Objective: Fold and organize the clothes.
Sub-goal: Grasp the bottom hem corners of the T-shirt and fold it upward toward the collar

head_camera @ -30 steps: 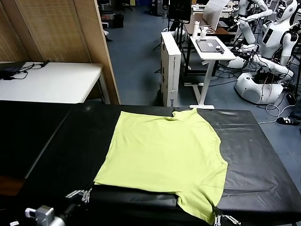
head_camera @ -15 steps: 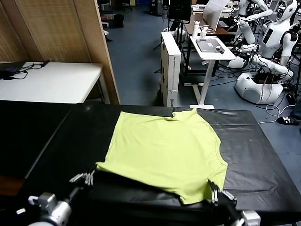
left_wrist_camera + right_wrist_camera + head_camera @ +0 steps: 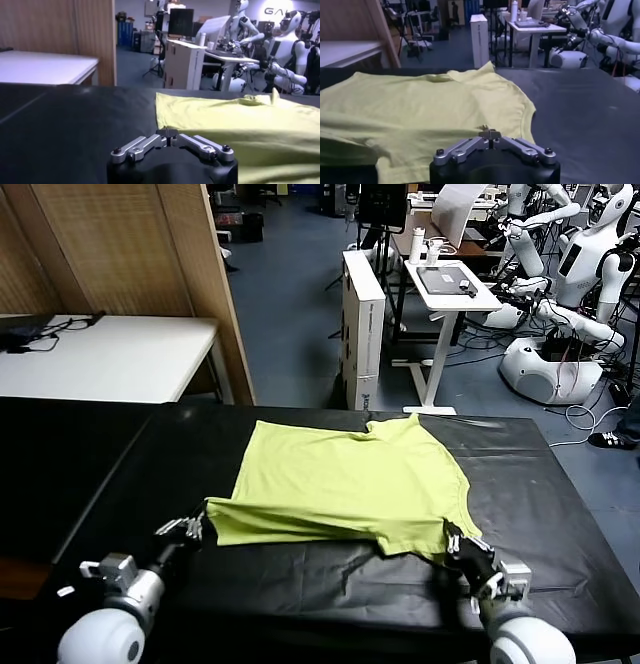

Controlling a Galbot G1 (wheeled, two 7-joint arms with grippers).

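The clothes are one lime yellow-green T-shirt [image 3: 350, 484] lying on the black table [image 3: 560, 524], collar at the right side. Its near side edge is raised and drawn back over the body, making a fold across the near part. My left gripper [image 3: 194, 528] is shut on the hem's near-left corner, and my right gripper [image 3: 456, 540] is shut on the near-right corner. In the left wrist view the closed left gripper [image 3: 169, 134] sits at the edge of the T-shirt [image 3: 225, 120]. The right wrist view shows my right gripper [image 3: 490, 133] pinching a bit of the T-shirt [image 3: 420, 105].
A white table [image 3: 110, 354] and a wooden partition [image 3: 200, 274] stand at the back left. Beyond the far edge are a white box [image 3: 362, 324], a white desk [image 3: 452, 286] and other robots [image 3: 560, 334]. Bare black tabletop lies on both sides of the shirt.
Both grippers have moved away from my body, carrying the near side edge over the shirt. The shirt's near part is now folded back on itself.
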